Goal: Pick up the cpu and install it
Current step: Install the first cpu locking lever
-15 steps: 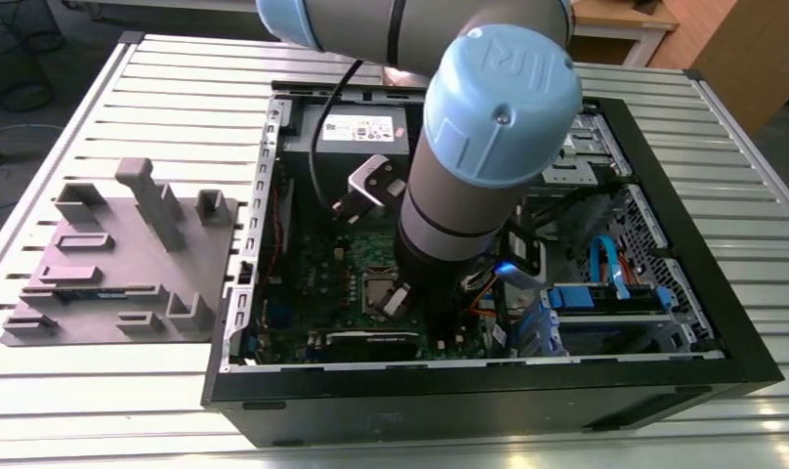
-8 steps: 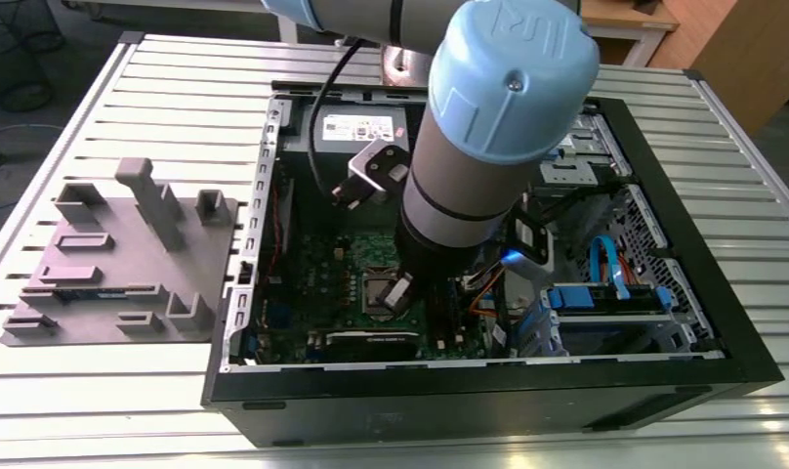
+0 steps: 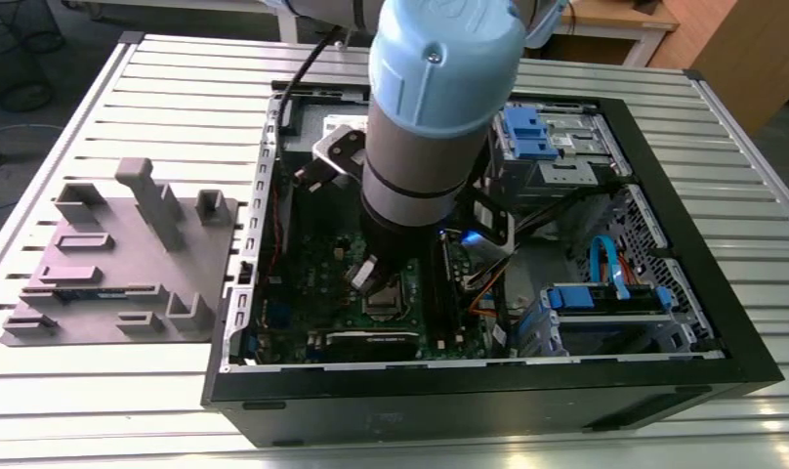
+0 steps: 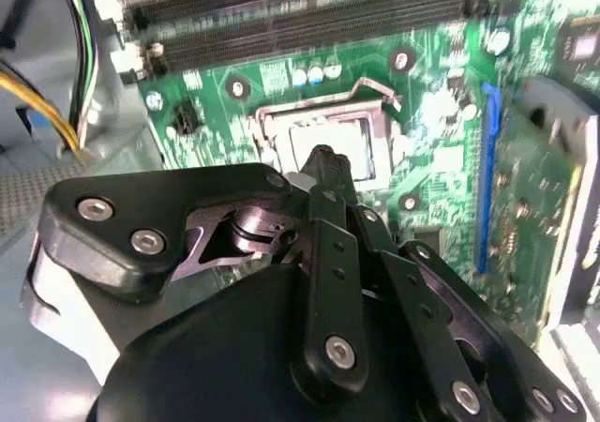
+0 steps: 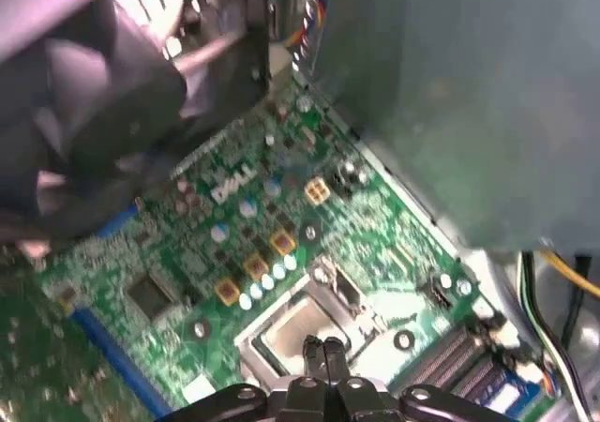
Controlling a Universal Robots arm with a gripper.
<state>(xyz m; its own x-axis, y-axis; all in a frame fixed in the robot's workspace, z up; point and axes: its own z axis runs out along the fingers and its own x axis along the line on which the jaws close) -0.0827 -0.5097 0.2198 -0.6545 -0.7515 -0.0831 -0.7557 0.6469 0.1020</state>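
The cpu (image 4: 362, 150) (image 5: 284, 334) is a flat silver-grey square lying inside the metal socket frame (image 4: 323, 110) (image 5: 349, 295) on the green motherboard (image 4: 441, 113). My gripper (image 4: 327, 159) (image 5: 322, 350) hangs directly over it, its two thin black fingers pressed together with nothing between them. I cannot tell whether the fingertips touch the chip. In the exterior view the arm (image 3: 428, 127) reaches down into the open computer case (image 3: 707, 376), and the socket (image 3: 384, 299) sits just below the wrist.
Black memory slots (image 4: 309, 14) run beside the socket. A blue-edged card (image 4: 487, 178) stands on the socket's other side, and cable bundles (image 4: 80, 75) hang near the case wall. Blue drive bays (image 3: 603, 298) stand at the exterior view's right, a grey parts fixture (image 3: 121, 264) at its left.
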